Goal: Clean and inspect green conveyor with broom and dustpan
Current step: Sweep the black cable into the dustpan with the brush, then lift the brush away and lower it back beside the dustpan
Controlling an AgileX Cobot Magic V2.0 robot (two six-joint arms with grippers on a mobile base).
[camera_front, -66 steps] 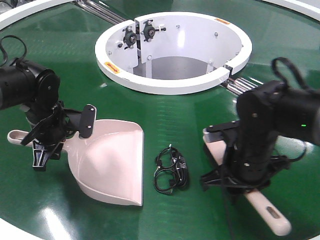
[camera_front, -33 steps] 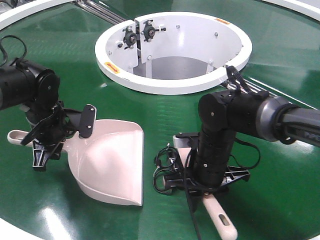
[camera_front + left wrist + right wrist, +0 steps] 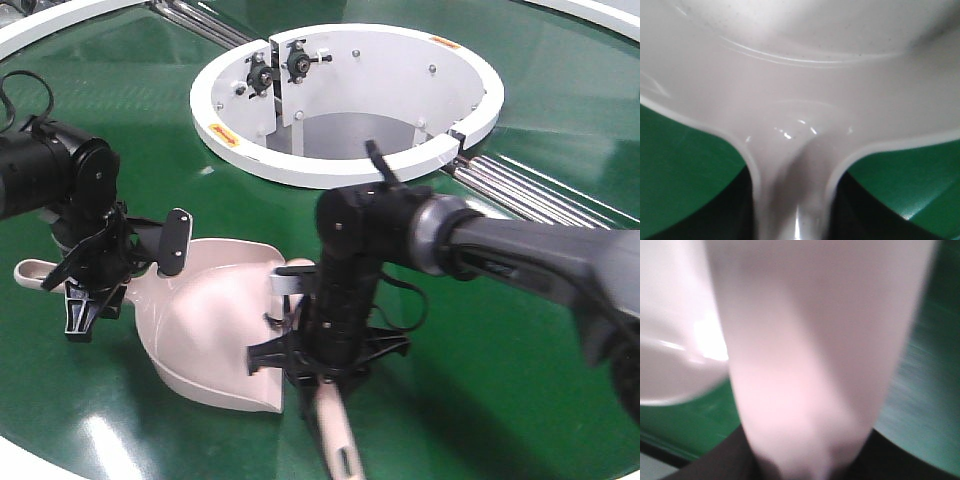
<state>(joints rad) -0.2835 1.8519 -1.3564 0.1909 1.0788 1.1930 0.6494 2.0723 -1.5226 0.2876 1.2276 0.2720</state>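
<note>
A pale pink dustpan (image 3: 205, 330) lies on the green conveyor (image 3: 500, 380), mouth facing right. My left gripper (image 3: 88, 285) is shut on its handle, whose end sticks out to the left. The left wrist view shows the handle neck (image 3: 790, 190) between my dark fingers (image 3: 735, 215). My right gripper (image 3: 328, 355) is shut on a pink broom handle (image 3: 338, 445), at the dustpan's mouth. The broom head (image 3: 287, 280) sits at the pan's right edge. The right wrist view shows the blurred handle (image 3: 815, 355) and the pan (image 3: 670, 340). The black cable tangle is hidden.
A white ring (image 3: 470, 130) around a round opening stands at the back centre, with metal rollers (image 3: 520, 190) running out to its right. The conveyor's white outer edge (image 3: 40, 455) curves along the front left.
My right arm has swept left with the broom, from the right side to the dustpan's mouth. The black cable tangle on the belt is now hidden under it. The left arm and dustpan have not moved.
</note>
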